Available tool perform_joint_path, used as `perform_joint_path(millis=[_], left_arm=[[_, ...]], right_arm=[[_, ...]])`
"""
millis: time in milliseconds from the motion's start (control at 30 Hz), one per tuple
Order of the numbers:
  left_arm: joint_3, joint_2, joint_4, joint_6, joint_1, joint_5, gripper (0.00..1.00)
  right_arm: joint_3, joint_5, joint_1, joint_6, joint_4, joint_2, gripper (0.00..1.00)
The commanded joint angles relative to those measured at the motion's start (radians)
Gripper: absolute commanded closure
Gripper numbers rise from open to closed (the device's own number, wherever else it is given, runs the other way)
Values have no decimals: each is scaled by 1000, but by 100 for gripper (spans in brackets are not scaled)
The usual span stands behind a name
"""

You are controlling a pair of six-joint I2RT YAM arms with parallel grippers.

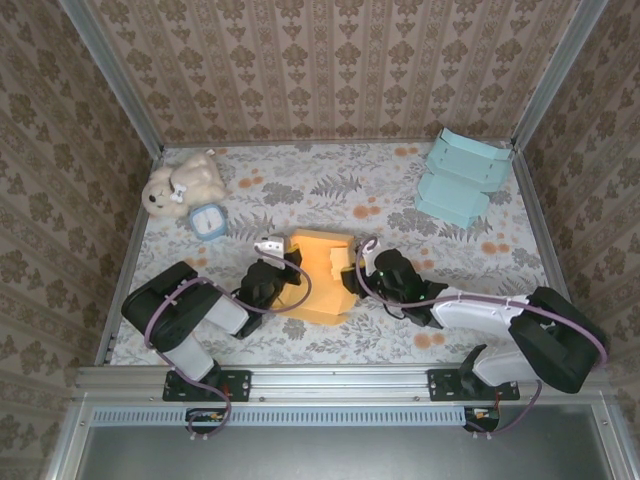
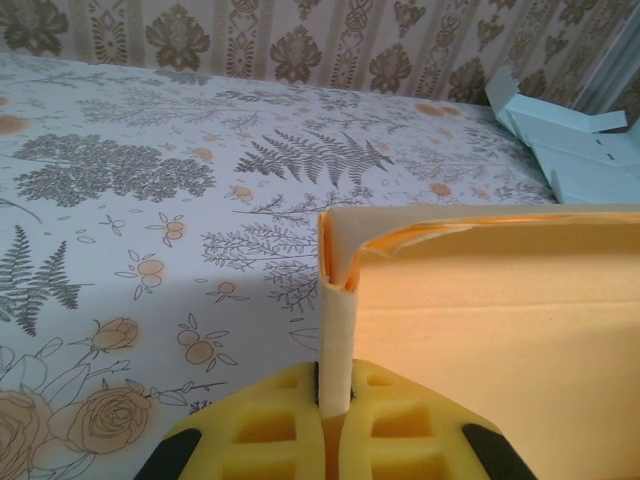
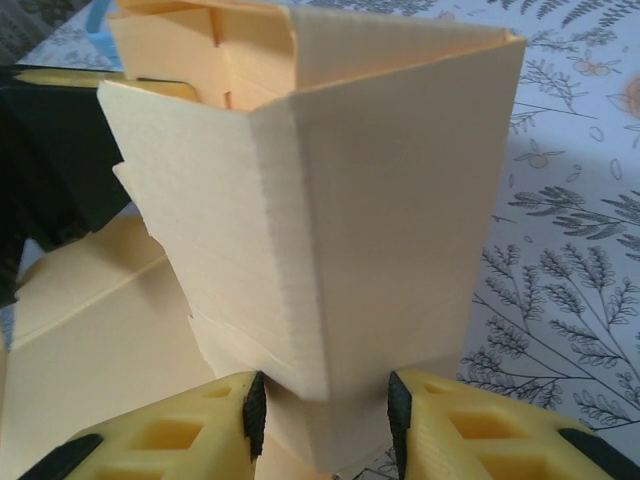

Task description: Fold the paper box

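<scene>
Firmly, the left gripper pinches a thin upright wall of the orange-yellow paper box at its 9 o'clock side, while the right gripper is closing on a folded corner at 3 o'clock. The box stands mid-table on the floral cloth.

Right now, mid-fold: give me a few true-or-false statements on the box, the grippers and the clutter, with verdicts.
1. The left gripper pinches a wall of the box. True.
2. The blue box sits far left. False: it is far right, by the wall.
3. The right gripper is clear of the box. False: its fingers flank a folded part of it.
4. The bear lies far left, next to a small blue object. True.
</scene>
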Motion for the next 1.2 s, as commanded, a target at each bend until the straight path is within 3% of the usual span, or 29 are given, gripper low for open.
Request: perform_joint_path(millis=[0, 333, 533, 733, 867, 967, 1067, 1167], left_arm=[[29, 14, 30, 23, -52, -31, 100], [33, 26, 30, 51, -112, -77, 100], [36, 40, 29, 40, -142, -132, 100], [40, 42, 9, -17, -169, -217, 100], [61, 20, -91, -87, -194, -331, 100], [106, -20, -270, -176, -224, -455, 100], [161, -58, -448, -267, -248, -533, 100], [177, -71, -482, -298, -269, -563, 100]], right_arm=[[53, 70, 11, 4, 47, 28, 62], [82, 234, 12, -19, 62, 137, 65], [79, 313, 11, -28, 94, 176, 73], [81, 489, 13, -20, 75, 218, 82], [113, 674, 13, 54, -46, 242, 86], [147, 830, 20, 135, -164, 251, 84], [148, 917, 23, 175, -196, 253, 83], [141, 971, 22, 205, -201, 258, 84]])
